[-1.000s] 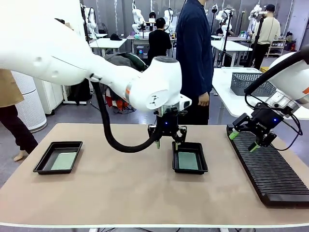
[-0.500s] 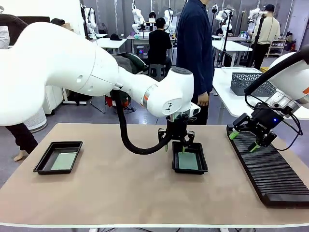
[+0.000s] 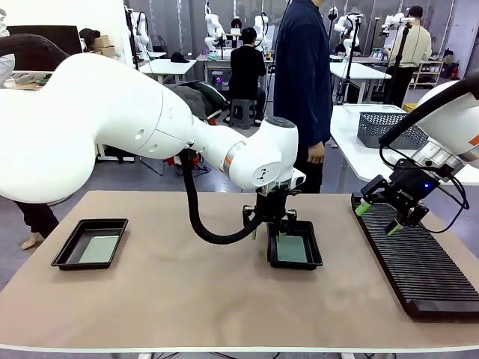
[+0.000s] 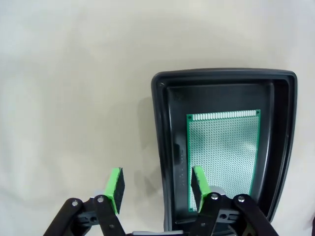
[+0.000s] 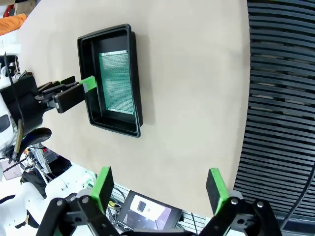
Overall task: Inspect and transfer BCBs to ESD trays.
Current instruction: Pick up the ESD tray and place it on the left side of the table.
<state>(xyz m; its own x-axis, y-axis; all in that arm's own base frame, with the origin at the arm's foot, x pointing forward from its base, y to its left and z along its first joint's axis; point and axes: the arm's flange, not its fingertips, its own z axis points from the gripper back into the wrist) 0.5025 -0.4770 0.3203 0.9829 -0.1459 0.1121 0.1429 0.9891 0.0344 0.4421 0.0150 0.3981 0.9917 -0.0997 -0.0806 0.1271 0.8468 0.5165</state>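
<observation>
The left arm [image 3: 112, 127] is a chain of bulky, glossy white rounded housings, with an orange ring at one joint and a grey cap on the wrist segment. A thick black cable [image 3: 196, 217] loops beneath it to the left gripper [image 3: 270, 227], whose black linkage fingers carry bright green pads [image 4: 116, 183] and silver pivot screws. The right arm [image 3: 453, 112] has the same white shell, an orange mark and thin black cables; the right gripper [image 3: 379, 218] is black with green pads [image 5: 103, 186] and a small blue light. The person [image 3: 302, 82] across the table wears a dark navy long-sleeved top.
</observation>
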